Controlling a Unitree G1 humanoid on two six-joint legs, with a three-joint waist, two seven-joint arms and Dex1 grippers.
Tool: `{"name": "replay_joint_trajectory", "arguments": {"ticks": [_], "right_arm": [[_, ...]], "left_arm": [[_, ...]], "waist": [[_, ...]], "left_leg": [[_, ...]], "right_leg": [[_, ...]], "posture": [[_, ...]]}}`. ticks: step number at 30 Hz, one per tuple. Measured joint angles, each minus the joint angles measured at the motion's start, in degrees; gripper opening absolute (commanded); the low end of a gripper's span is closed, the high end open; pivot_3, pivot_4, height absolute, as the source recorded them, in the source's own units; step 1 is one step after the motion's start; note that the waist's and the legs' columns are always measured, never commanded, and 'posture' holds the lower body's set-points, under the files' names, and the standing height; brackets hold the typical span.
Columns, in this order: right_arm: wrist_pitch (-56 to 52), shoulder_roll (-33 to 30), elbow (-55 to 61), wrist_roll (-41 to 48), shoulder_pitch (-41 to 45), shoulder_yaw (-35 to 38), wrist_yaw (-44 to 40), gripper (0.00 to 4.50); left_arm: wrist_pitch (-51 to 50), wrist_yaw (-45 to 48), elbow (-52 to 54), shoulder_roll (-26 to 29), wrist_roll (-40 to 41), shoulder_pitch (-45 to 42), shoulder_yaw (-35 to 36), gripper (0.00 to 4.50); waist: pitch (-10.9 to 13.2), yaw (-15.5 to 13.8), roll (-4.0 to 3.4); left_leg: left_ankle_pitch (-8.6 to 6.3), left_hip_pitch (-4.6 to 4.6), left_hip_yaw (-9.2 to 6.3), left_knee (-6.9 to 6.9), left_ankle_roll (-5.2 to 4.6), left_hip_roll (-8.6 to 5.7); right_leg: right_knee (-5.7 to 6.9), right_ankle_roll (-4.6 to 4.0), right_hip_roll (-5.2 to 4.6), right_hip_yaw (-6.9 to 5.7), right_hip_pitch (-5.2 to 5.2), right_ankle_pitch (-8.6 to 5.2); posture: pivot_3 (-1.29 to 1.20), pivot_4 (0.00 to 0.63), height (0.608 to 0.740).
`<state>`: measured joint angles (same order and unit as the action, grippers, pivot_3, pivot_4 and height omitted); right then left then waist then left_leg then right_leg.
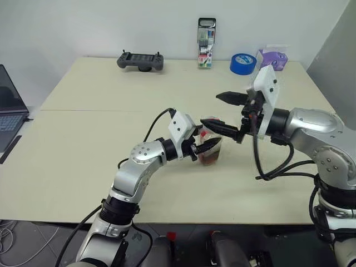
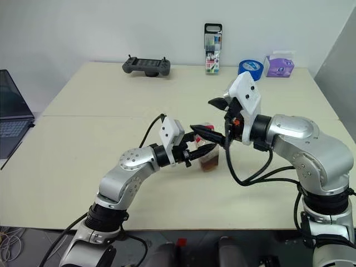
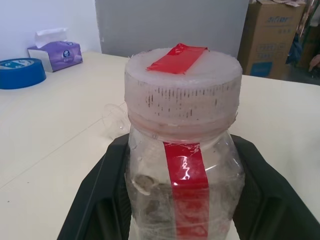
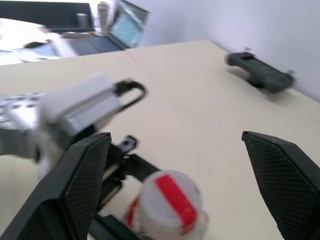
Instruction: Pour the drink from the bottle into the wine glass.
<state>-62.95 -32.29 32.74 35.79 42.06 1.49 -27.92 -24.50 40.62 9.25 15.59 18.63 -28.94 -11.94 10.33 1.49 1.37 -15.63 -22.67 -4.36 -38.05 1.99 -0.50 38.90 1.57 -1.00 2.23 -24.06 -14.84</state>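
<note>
A small clear bottle (image 1: 211, 147) with a whitish cap and a red tape strip is held upright above the table, the dark drink (image 1: 209, 159) low inside it. My left gripper (image 1: 204, 147) is shut on its body, black fingers (image 3: 97, 195) on both sides. Just above and behind the cap, my right gripper (image 1: 225, 113) stands wide open, touching nothing; the cap (image 4: 169, 204) shows low between its fingers. A faint clear rounded shape (image 3: 115, 120) lies just past the bottle; I cannot tell whether it is the wine glass.
Along the table's far edge are a grey game controller (image 1: 140, 60), a tall marker pack (image 1: 206, 50), a blue tape roll (image 1: 243, 63) and a purple tissue box (image 1: 272, 58). A laptop (image 1: 8, 111) sits off the left edge.
</note>
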Motion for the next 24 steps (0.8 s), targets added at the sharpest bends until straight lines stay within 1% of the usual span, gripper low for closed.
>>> {"name": "replay_joint_trajectory", "arguments": {"ticks": [4,7,10,13,16,24], "right_arm": [[-8.36,5.81,4.15,0.69,-0.78,2.55,9.15,4.5],[-12.44,8.38,7.08,1.61,-0.87,3.98,12.49,4.5],[-18.22,13.82,9.49,1.94,-0.73,6.37,16.98,4.5],[-23.25,17.92,11.82,1.8,0.03,6.98,20.23,4.5],[-26.42,19.96,13.24,0.96,0.06,6.86,22.49,4.5],[-28.97,21.59,13.38,-3.16,-0.95,6.6,25.43,4.5]], "left_arm": [[0.21,0.07,-0.91,-0.62,-0.35,-0.05,-0.07,2.11],[0.45,0.21,-1.62,-0.78,-0.74,-0.6,-0.07,2.11],[1.12,0.3,-2.58,-0.93,-0.77,-1.22,0.0,2.11],[1.21,0.3,-2.83,-1.28,-0.77,-1.38,0.01,2.11],[1.33,0.35,-2.89,-1.3,-0.8,-1.39,0.02,2.11],[1.58,0.98,-3.39,-1.3,-1.05,-1.72,0.02,2.11]], "waist": [[0.0,0.02,0.0],[0.0,0.05,0.0],[-0.01,0.11,-0.01],[-0.01,0.16,-0.02],[-0.01,0.18,-0.02],[-0.01,0.24,-0.03]], "left_leg": [[0.01,-0.01,-0.04,0.01,0.01,0.0],[0.01,-0.02,-0.04,0.0,0.01,-0.01],[0.01,-0.01,-0.03,0.01,0.0,-0.01],[0.01,-0.01,-0.03,0.01,0.0,-0.01],[0.01,-0.01,-0.03,0.01,0.0,-0.02],[0.01,0.0,-0.01,0.02,0.0,-0.03]], "right_leg": [[0.02,0.0,-0.01,0.02,-0.01,0.0],[0.02,0.0,0.0,-0.02,-0.01,0.0],[0.05,0.0,0.0,-0.02,-0.01,0.0],[0.05,0.0,0.01,-0.03,-0.03,0.0],[0.05,0.0,0.01,-0.04,-0.03,0.0],[0.06,0.0,0.02,-0.06,-0.03,0.0]], "posture": [[0.0,0.15,0.74],[0.0,0.15,0.74],[0.0,0.15,0.74],[0.0,0.15,0.74],[0.0,0.15,0.74],[0.0,0.15,0.74]]}}
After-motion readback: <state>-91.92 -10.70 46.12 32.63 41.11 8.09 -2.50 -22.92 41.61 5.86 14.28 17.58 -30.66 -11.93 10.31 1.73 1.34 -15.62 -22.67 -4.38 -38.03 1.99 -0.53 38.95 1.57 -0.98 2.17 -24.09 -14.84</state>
